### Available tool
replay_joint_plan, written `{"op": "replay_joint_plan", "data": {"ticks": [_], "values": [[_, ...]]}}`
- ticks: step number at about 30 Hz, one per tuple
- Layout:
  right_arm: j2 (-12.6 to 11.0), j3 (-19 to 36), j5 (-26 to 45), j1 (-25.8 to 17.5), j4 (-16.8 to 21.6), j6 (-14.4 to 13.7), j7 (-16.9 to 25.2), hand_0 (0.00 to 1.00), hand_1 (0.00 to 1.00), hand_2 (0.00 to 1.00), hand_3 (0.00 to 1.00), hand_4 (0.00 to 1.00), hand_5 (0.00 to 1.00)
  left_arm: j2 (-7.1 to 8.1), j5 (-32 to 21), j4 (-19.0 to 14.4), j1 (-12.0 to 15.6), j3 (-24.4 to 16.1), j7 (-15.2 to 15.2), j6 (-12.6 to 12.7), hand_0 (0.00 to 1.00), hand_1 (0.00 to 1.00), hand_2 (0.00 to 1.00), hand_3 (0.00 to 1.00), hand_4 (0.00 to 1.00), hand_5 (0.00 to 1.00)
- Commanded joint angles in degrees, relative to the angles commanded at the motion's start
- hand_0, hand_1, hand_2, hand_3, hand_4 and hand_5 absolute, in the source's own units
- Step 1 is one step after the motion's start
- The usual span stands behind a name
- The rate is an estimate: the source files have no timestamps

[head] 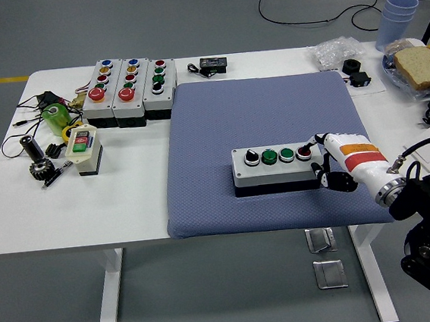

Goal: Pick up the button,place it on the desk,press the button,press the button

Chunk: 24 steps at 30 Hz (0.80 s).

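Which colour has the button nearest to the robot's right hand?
Red: the rightmost button on the grey control box, head view.

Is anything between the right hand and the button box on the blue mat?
Nothing visible. The right hand is at the right end of the button box on the blue mat, a finger reaching toward its red button.
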Motion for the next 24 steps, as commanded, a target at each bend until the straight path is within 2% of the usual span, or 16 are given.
{"op": "replay_joint_plan", "data": {"ticks": [13, 15, 24], "values": [[-0.1, -0.6, -0.4, -0.3, -0.2, 2.0, -0.8, 0.157, 0.002, 0.222, 0.640, 0.598, 0.002, -0.12, 0.7, 0.0, 0.5, -0.1, 0.1, -0.2, 0.653, 0.639, 0.658, 0.558, 0.326, 0.847], [-0.2, -0.3, -0.5, -0.3, -0.1, 1.8, -0.8, 0.159, 0.002, 0.224, 0.639, 0.574, 0.002, -0.14, 0.7, 0.0, 0.6, -0.1, 0.1, -0.2, 0.653, 0.639, 0.659, 0.558, 0.329, 0.853], [-0.1, 1.0, -1.3, 0.2, 2.4, 0.0, -0.3, 0.158, 0.002, 0.223, 0.638, 0.583, 0.002, -0.15, 1.0, 0.0, 0.8, 0.0, 0.1, -0.2, 0.653, 0.640, 0.659, 0.558, 0.326, 0.847]]}}
